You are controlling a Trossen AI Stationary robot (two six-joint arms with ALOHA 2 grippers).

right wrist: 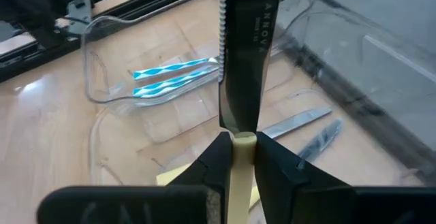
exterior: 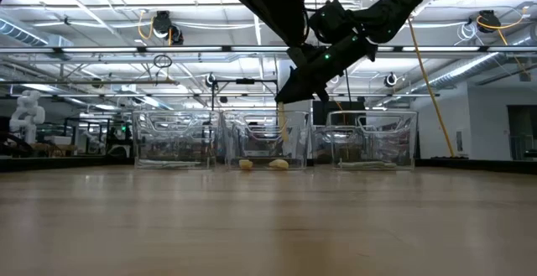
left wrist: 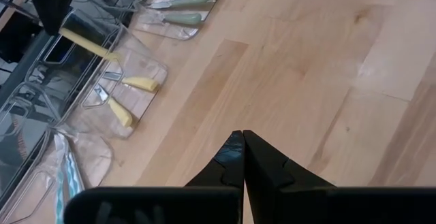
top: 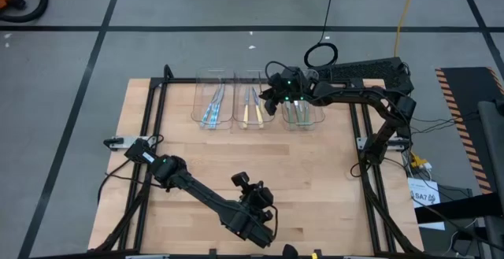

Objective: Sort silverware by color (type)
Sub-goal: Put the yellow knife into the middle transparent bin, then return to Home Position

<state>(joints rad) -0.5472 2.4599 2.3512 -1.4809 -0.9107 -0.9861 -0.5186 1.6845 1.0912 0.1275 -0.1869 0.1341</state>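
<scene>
Three clear bins stand in a row at the table's far side. The left bin (top: 213, 105) holds blue-handled silverware (right wrist: 170, 77), the middle bin (top: 250, 109) yellow-handled pieces (left wrist: 129, 94), and the right bin (top: 302, 113) green-handled ones (left wrist: 191, 6). All but one of these lie flat on the bin floors. My right gripper (top: 272, 95) hangs over the middle bin, shut on a yellow-handled knife (right wrist: 245, 47) with a serrated blade. My left gripper (top: 260, 212) is shut and holds nothing, above the bare wood near the table's front edge. My right gripper pinches the knife's pale yellow handle (right wrist: 240, 149) between its two fingers, right where the handle meets the blade. The knife stands across the fingers, its blade (right wrist: 244, 81) pointing up. The fingers slant downward from the table's right side. The knife's handle hangs down into the middle bin.
The wooden table top (top: 315, 180) spreads between the bins and my left arm. Black frame rails (top: 153, 117) run along the table's left and right sides. The right arm (top: 362, 86) reaches over the right bin.
</scene>
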